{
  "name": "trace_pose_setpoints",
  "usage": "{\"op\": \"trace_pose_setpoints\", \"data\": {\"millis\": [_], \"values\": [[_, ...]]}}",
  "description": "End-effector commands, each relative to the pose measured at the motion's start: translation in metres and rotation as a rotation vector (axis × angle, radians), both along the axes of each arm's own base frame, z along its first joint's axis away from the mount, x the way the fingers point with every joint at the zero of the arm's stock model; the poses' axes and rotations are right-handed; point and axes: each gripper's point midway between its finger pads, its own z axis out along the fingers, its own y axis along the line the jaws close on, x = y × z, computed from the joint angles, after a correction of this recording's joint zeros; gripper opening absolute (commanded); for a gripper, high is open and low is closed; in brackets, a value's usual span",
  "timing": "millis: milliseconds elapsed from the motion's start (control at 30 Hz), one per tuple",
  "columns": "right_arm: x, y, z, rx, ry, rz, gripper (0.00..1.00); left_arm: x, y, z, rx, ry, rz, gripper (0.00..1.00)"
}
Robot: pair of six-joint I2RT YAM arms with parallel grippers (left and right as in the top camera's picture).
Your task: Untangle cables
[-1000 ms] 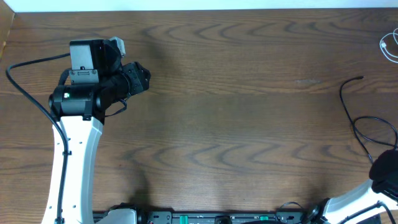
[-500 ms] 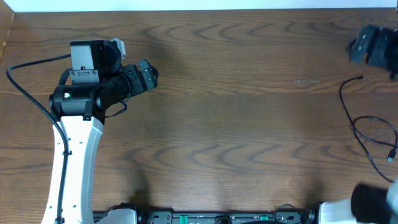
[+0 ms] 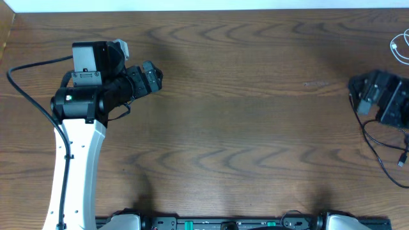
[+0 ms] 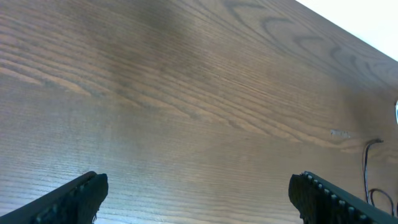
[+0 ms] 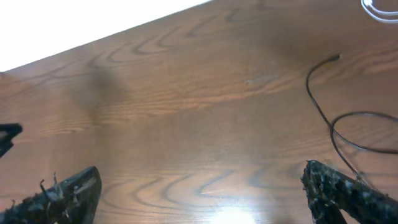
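Over at the right edge of the wooden table (image 3: 243, 128), my right gripper (image 3: 365, 97) sits above the upper stretch of the black cable (image 3: 373, 144). Its fingers are spread wide with nothing between them. From its wrist camera, the black cable (image 5: 317, 106) lies flat ahead, curving toward the right-hand finger (image 5: 348, 193). The white cable (image 3: 397, 50) is coiled near the far right corner, apart from the black one. My left gripper (image 3: 150, 76) is well away on the left side, its jaws also wide apart and empty.
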Motion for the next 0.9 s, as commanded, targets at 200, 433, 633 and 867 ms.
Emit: {"op": "trace_pose_setpoints", "data": {"millis": [200,433,633,867], "values": [[-0.049,0.014,-0.044,-0.059,0.058,0.143,0.99,-0.001,0.003,-0.009,0.009,0.022,0.008,0.98],[-0.011,0.011,-0.067,-0.108,-0.176,0.139,0.99,-0.001,0.003,-0.009,0.009,0.022,0.008,0.98],[0.020,0.009,-0.076,-0.207,-0.551,0.105,0.99,-0.001,0.003,-0.009,0.009,0.022,0.008,0.98],[0.024,-0.005,-0.135,-0.265,-0.792,-0.003,0.99,-0.001,0.003,-0.009,0.009,0.022,0.008,0.98]]}}
